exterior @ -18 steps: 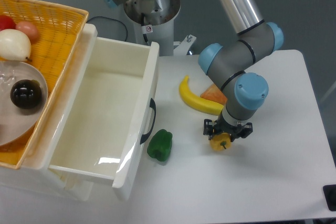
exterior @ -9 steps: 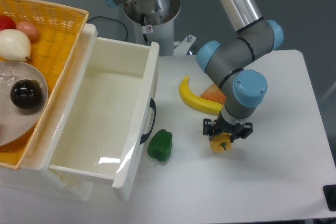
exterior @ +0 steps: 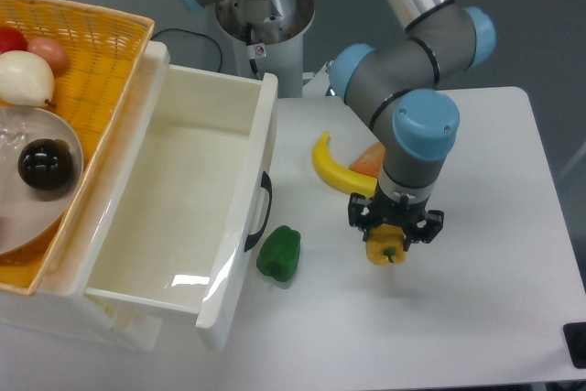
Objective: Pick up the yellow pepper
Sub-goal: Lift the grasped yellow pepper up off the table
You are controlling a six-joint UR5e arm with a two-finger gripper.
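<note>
Since a second ago my arm has swung its wrist round and lifted slightly, carrying the gripper (exterior: 389, 237) with it. Its jaws are closed tight on the yellow pepper (exterior: 385, 249), which hangs between the fingers just above the table (exterior: 476, 318). Just behind the jaws lies the banana (exterior: 335, 171), with an orange wedge (exterior: 370, 158) beside it. Off to the jaws' left sits the green pepper (exterior: 279, 253), near the open white drawer (exterior: 183, 208).
</note>
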